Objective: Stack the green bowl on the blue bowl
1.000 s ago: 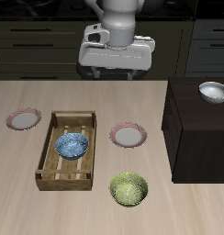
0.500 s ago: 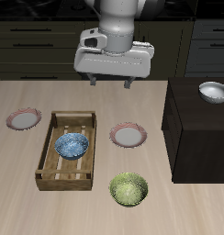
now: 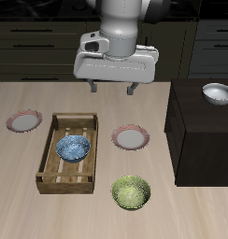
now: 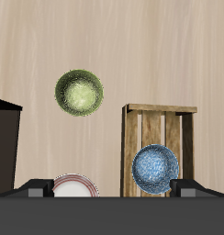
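Note:
The green bowl (image 3: 131, 192) sits on the table near the front edge; it also shows in the wrist view (image 4: 79, 93). The blue bowl (image 3: 73, 147) rests inside a wooden slatted tray (image 3: 48, 155), seen too in the wrist view (image 4: 155, 167) within the tray (image 4: 160, 112). My gripper (image 3: 113, 90) hangs high above the back of the table, well away from both bowls. Its fingers (image 3: 132, 89) stand wide apart and hold nothing.
A pink-rimmed white plate (image 3: 131, 138) lies beside the tray, another (image 3: 23, 120) on the tray's other side. A small white bowl (image 3: 217, 92) sits on a dark cabinet (image 3: 202, 131) at the table's side.
The gripper has come down a little and moved slightly forward over the table. The bowls and plates have not moved.

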### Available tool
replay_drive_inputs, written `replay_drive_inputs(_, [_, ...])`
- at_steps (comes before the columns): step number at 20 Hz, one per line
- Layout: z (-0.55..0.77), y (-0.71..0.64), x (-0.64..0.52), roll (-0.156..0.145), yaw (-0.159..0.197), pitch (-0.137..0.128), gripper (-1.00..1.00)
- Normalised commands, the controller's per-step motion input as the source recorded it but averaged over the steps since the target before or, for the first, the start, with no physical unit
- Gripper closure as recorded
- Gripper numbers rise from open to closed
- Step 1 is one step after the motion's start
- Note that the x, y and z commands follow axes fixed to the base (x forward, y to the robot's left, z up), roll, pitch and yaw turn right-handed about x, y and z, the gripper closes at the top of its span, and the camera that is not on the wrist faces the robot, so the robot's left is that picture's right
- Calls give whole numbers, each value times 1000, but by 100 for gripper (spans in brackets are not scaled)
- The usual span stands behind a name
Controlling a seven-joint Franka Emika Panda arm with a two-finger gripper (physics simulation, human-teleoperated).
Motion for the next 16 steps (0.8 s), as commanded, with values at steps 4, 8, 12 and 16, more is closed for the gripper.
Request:
replay_drive_inputs(4, [97,88,199,11,40,-51,-100])
replay_drive_inputs(8, [43,42,196,-5,-14,-7,-100])
replay_drive_inputs(12, [74,19,296,-14,-10,-6,-100])
replay_drive_inputs(16, [95,-22,267,2,-16,-6,-100])
